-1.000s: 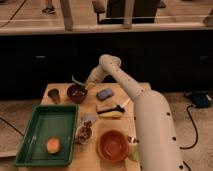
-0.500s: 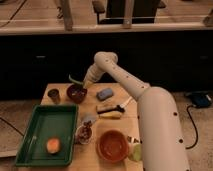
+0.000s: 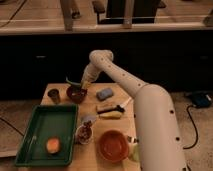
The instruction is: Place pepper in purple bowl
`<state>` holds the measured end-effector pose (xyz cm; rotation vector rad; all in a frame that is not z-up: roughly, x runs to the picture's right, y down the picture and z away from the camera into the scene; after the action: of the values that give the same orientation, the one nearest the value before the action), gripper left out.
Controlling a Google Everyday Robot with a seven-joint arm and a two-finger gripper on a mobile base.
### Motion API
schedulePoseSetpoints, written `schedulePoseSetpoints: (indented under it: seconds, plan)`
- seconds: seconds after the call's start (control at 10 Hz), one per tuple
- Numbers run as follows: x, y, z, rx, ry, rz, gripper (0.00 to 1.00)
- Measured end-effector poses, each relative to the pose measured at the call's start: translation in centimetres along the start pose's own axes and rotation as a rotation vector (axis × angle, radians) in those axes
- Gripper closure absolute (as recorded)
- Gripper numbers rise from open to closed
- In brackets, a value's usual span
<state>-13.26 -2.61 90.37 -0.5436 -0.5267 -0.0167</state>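
Observation:
My gripper hangs at the back left of the wooden table, just above the right rim of the purple bowl. It is shut on the pepper, a slim green one that sticks out to the left of the fingers. The pepper hovers over the bowl's far rim and does not touch it. The bowl is small, dark maroon, and stands on the table with a dark inside.
A small dark cup stands left of the bowl. A green tray holds an orange lump. An orange bowl, a snack bag, a yellow item and a blue item lie to the right.
My gripper has carried the pepper slightly up and left, over the purple bowl. The things on the table have not moved.

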Motion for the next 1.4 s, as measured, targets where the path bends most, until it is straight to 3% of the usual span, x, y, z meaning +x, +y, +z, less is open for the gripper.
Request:
schedulePoseSetpoints:
  seconds: [0.3,0.9,1.0,1.1,1.4]
  plan:
    - [-0.5,0.2,0.1,-0.016,0.016,-0.032,0.98]
    - [-1.5,0.3,0.9,-0.071,0.043,-0.061,0.39]
    - [-1.7,0.3,1.1,-0.079,0.045,-0.063,0.25]
    - [-1.9,0.3,1.3,-0.085,0.047,-0.065,0.21]
    - [-2.2,0.4,1.5,-0.094,0.049,-0.066,0.2]
